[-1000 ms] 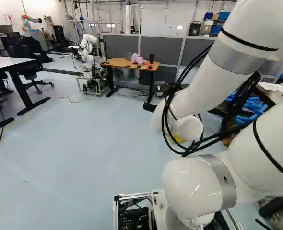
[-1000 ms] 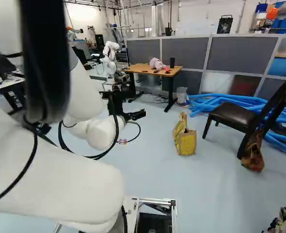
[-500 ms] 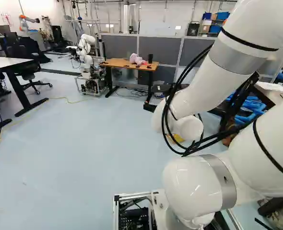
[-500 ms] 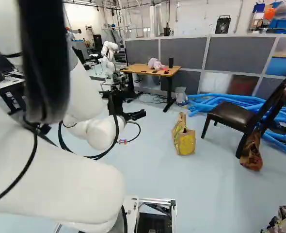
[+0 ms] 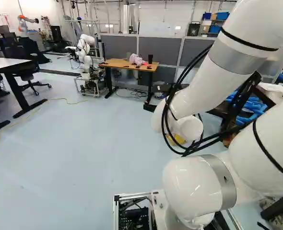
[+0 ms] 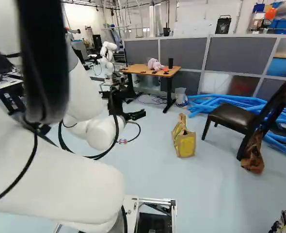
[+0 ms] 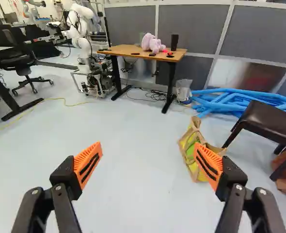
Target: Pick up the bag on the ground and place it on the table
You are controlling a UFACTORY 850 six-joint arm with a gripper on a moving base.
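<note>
The left base view looks ahead and a little down from behind the arm (image 5: 201, 86), on its left; the right base view does likewise from its right. The wrist view looks outward from the arm's end, nearer the desk (image 7: 121, 49), towards its front edge. All three share that edge and the grey partition (image 7: 194, 29) beyond the desk's back edge.

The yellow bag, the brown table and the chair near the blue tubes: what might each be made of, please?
The bag looks like woven plastic or coated paper, from its stiff creases. The table has a smooth top, probably wood or laminate, going by its warm brown. The chair seat has a dark, soft sheen, suggesting leather or imitation leather.
</note>
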